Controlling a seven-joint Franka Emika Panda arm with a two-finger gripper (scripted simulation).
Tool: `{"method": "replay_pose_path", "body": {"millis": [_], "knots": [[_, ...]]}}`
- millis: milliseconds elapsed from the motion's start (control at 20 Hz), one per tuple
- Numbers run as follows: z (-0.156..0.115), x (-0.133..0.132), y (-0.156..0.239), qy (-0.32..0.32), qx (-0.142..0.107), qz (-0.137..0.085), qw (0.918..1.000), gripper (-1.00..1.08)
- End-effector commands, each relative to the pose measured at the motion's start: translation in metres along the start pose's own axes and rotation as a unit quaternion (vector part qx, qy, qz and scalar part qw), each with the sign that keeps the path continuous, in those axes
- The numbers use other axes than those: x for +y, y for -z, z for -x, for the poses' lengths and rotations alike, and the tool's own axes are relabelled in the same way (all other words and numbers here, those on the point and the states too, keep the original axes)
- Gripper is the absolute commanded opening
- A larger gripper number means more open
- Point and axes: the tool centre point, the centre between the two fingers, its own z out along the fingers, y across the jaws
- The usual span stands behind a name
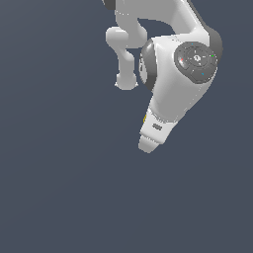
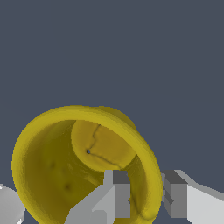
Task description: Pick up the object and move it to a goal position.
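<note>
The object is a small yellow cup with a hollow inside, and it fills the lower part of the wrist view, its opening turned toward the camera. My gripper straddles the cup's wall: one grey finger is inside the hollow and the other sits just outside the rim. The jaws look shut on that wall. In the exterior view the white hand points downward and hides nearly all of the cup; only a yellow sliver shows at the hand's edge.
Plain dark grey-blue ground surrounds the arm in both views. The arm's white links and elbow hang behind the hand in the upper middle of the exterior view.
</note>
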Motion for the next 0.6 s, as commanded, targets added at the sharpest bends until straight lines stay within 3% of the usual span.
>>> {"method": "replay_pose_path", "body": {"millis": [0,550], "knots": [[-0.006,-0.021,0.022,0.0,0.0,0.001,1.0,-1.0],[-0.028,-0.09,0.096,0.0,0.002,0.0,1.0,-1.0]]}}
